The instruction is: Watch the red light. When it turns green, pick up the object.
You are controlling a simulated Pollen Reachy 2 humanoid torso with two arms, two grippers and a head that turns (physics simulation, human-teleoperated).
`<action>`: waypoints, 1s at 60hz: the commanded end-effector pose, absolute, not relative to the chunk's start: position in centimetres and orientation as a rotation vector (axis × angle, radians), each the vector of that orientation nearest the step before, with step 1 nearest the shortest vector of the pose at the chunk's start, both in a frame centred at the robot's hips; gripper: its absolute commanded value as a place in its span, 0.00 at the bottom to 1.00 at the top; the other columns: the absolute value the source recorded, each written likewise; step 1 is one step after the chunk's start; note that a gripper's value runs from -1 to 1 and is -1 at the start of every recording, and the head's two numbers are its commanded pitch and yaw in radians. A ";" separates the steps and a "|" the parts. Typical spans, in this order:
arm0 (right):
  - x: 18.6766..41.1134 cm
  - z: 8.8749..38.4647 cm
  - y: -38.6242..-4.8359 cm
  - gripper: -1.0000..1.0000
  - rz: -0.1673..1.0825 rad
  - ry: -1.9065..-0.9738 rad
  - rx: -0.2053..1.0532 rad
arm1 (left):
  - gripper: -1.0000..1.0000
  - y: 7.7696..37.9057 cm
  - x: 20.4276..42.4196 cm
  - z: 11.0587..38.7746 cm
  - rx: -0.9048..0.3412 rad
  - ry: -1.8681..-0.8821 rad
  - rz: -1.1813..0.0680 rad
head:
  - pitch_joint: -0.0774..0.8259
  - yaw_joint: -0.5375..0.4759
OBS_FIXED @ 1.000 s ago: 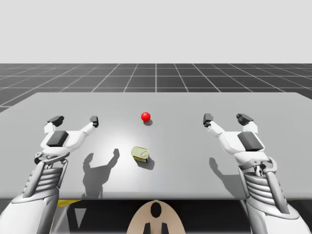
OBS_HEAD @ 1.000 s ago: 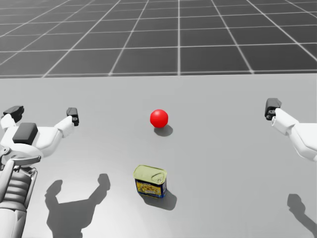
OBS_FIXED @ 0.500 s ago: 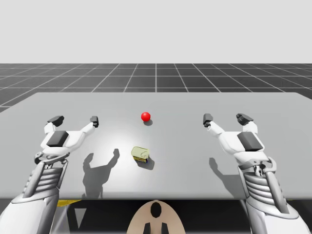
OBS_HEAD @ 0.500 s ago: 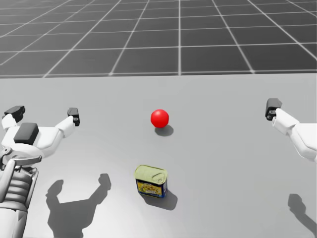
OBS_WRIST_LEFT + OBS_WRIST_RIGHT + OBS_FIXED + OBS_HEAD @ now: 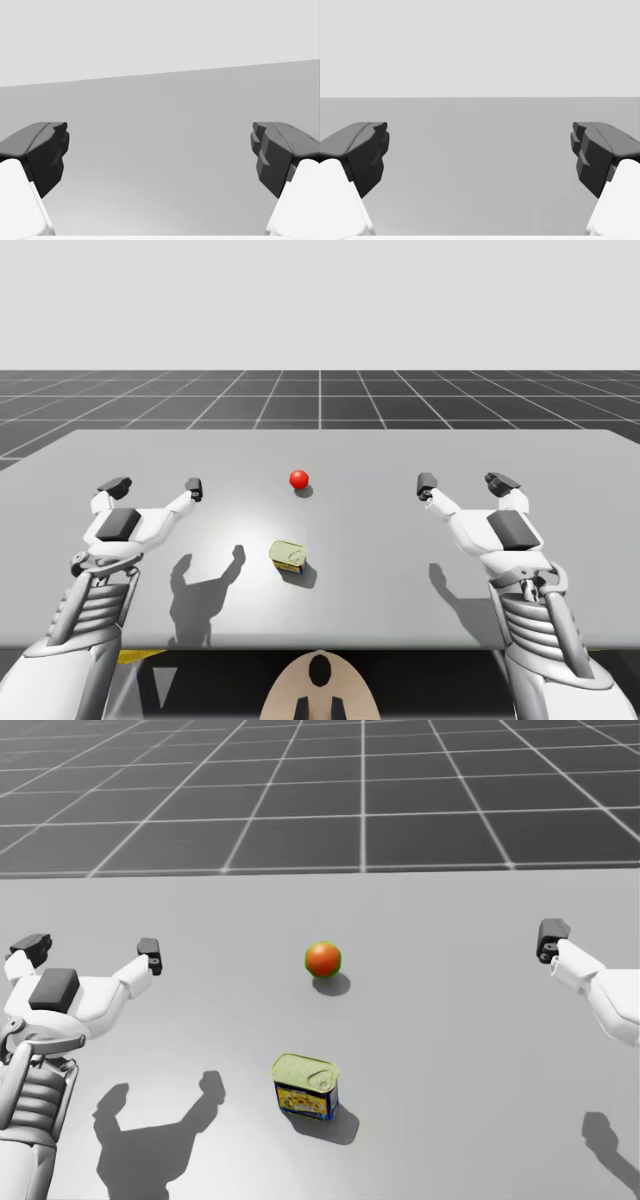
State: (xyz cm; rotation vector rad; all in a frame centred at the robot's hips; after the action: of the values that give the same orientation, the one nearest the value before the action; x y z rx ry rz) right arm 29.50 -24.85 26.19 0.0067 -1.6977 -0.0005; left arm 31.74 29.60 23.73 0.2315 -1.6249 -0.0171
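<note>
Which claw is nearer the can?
The left claw: the can sits left of centre, a shorter gap from it than from the right claw.

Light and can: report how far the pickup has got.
Done: nothing yet. The can stands untouched on the table, nearer me than the light. In hand: watching the light; it looks red in the high view, orange-red with a greenish rim in the head view, not plainly green. To do: reach, grasp and lift the can. My left claw and right claw hover open and empty, either side.
</note>
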 end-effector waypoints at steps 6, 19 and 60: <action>29.5 26.1 -24.9 0.00 -0.004 -1.696 0.011 | 0.00 29.6 31.7 23.7 0.231 -1.627 -0.017 | 0.62 0.62; 29.6 26.1 -24.9 0.00 -0.003 -1.696 0.012 | 0.00 29.6 31.7 23.7 0.235 -1.628 -0.017 | 0.63 0.62; 29.6 26.1 -24.8 0.00 -0.003 -1.695 0.017 | 0.00 29.0 31.5 23.9 0.215 -1.629 -0.025 | 0.91 0.66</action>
State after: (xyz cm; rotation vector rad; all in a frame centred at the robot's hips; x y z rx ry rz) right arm 29.62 -24.89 26.16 0.0124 -1.6949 -0.0008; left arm 31.68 29.38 23.80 0.2303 -1.6291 -0.0206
